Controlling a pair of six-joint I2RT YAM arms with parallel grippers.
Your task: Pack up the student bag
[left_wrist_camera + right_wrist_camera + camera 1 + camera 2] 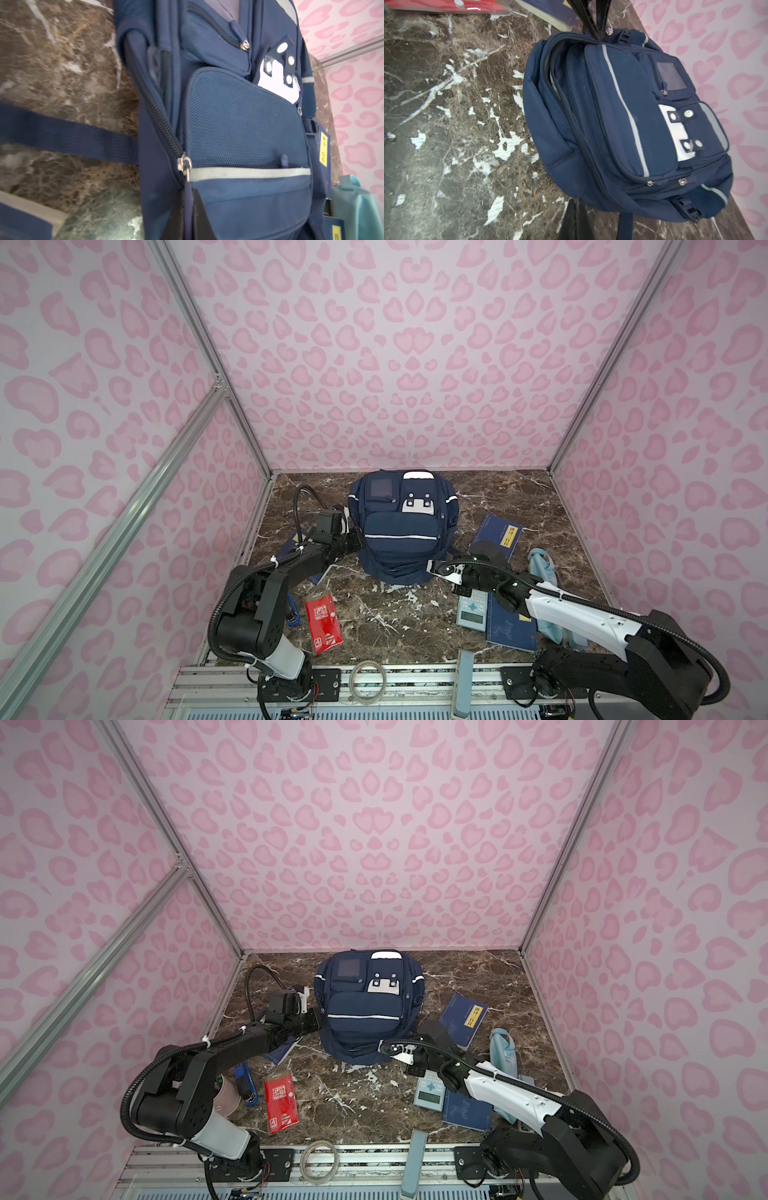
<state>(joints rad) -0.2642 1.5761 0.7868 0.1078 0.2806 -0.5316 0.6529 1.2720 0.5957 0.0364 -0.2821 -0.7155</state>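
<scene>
- Toward the far edge of the tabletop [540, 506], about midway between its left and right edges, I see the student bag [401, 531]. Its front pockets face up in both top views.
- My left gripper [188, 197] is at the bag's left side. Its fingers [200, 216] are pinching the navy pull tab hanging from the zip slider [184, 165].
- My right gripper [432, 565] sits at the bag's near right corner with its fingers pressed together. I cannot tell whether anything is caught between them.
- The main zip is parted in the right wrist view, showing a sliver of grey lining [552, 83].
- A red packet [323, 623] lies toward the near left corner.
- A calculator [473, 608] and a dark-blue book [512, 628] lie toward the near edge, on the right.
- A yellow-labelled book [496, 540] lies just right of the bag, with a teal pouch [542, 572] nearer the right edge.
</scene>
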